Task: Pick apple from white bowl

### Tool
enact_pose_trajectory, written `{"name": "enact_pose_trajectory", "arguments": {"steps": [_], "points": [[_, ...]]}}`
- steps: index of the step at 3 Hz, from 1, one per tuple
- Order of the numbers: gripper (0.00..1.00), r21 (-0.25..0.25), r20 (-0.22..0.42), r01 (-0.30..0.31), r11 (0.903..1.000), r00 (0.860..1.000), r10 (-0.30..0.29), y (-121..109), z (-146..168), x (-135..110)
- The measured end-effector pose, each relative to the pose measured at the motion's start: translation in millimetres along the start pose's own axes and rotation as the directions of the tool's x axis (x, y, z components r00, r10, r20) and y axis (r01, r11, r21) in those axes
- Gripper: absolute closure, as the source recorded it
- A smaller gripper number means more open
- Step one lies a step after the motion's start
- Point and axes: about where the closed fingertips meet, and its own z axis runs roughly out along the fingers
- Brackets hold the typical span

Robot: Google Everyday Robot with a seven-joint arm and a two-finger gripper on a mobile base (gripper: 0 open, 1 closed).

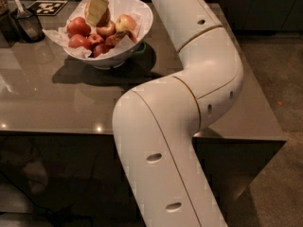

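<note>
The white bowl (139,13) stands at the far left of the grey table, lined with crumpled white paper and holding several apples. My gripper (97,8) hangs over the bowl's far side, with a pale yellowish finger (96,9) facing the camera. It is shut on the apple (106,18), a red-and-yellow one that shows just behind and to the right of the finger, raised above the others. A paler yellow-pink apple (125,22) and smaller red apples (78,27) lie in the bowl. The wrist is cut off by the top edge.
A dark cup with a utensil (26,21) and a black-and-white tag (46,7) sit at the table's far left. My white arm (189,79) sweeps across the table's right half. The table's front edge (57,131) runs along the lower left, with floor to the right.
</note>
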Motion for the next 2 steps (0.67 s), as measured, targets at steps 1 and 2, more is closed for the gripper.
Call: {"name": "enact_pose_trajectory", "arguments": {"steps": [1, 2], "points": [[1.00, 0.021, 0.076, 0.042, 0.9989, 0.996, -0.044, 1.8, -30.8, -19.9], [1.00, 0.067, 0.128, 0.111, 0.9916, 0.985, -0.119, 6.9, -65.1, -46.2]]}}
